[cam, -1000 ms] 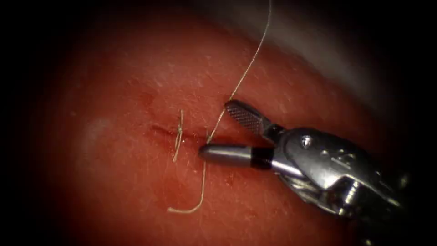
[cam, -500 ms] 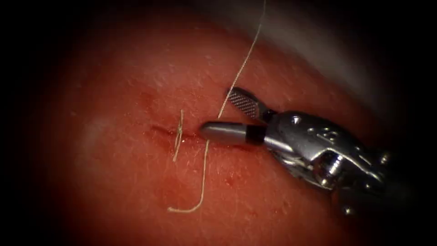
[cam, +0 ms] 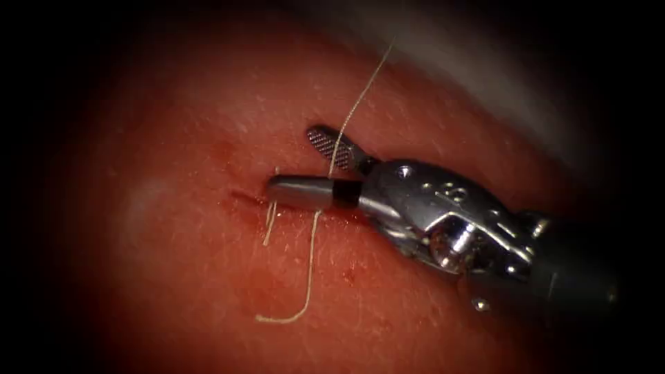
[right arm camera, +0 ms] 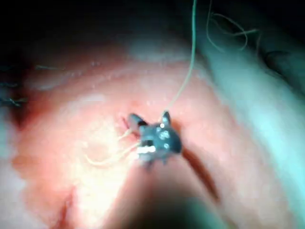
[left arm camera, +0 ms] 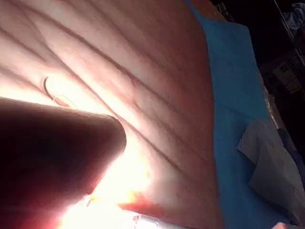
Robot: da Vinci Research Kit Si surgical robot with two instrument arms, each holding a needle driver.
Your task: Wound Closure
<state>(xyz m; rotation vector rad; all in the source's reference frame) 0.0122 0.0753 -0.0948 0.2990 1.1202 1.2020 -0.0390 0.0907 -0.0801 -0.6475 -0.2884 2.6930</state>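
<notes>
My right tool [cam: 291, 160] comes in from the right with its jaws open and holds nothing. Its lower jaw lies along the cut [cam: 242, 197] and covers the middle of an earlier stitch [cam: 269, 223], whose short ends stick out below it. The thread [cam: 357, 104] comes down from the upper right, crosses the upper jaw, passes between the jaws and goes behind the lower one. Below, its tail [cam: 309, 270] runs down the tissue [cam: 173, 263] and curls to the left. The right wrist view has the same tool [right arm camera: 151, 118] open over the tissue, with the thread [right arm camera: 190, 62] rising from it.
Red fluid stains the tissue around the cut. In the left wrist view a dark shaft [left arm camera: 57, 157] lies over the brightly lit tissue [left arm camera: 143, 71], with a blue drape [left arm camera: 233, 119] and white gauze [left arm camera: 271, 162] beyond its edge. A pale surface [cam: 485, 69] borders the tissue.
My right tool has slid left along the cut with its jaws open. Its lower jaw now covers the earlier stitch, and the thread now lies between the jaws.
</notes>
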